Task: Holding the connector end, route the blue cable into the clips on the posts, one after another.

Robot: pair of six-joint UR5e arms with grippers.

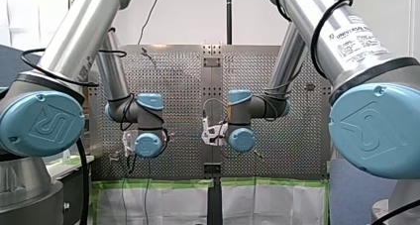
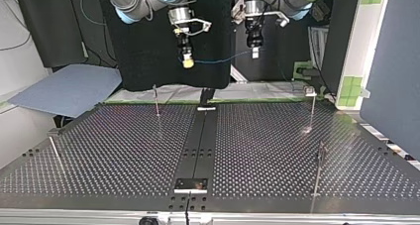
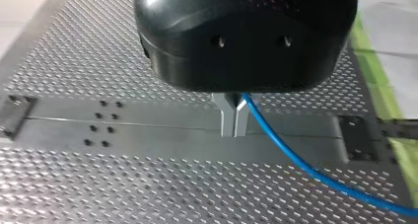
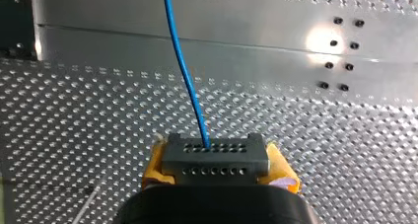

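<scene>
Between the yellow pads of our right gripper [image 4: 217,168] sits the grey connector [image 4: 215,160], clamped from both sides. The blue cable [image 4: 190,86] leaves the connector's face and runs straight ahead of this gripper. Further along, the cable passes through the metal fingers [image 3: 226,116] of our left gripper [image 3: 234,117], which are pressed together on it (it comes out beside them and falls away below). In the top view the cable is a short span between the two grippers, both high over the perforated table [image 2: 99,150].

Four thin posts [image 2: 156,100] stand below the grippers and well apart from them. None of their clips [image 2: 310,90] carries the cable, as far as we can see. So we judge that the hold is made but the routing is not yet begun, and every clip is left to do.

On our right arm [image 1: 307,12] a label [image 1: 359,36] reads, in part, "UNIVERSAL ROBOTS"; its smaller print is too small to read. The blue joint caps [image 1: 42,123] bear a UR mark.
</scene>
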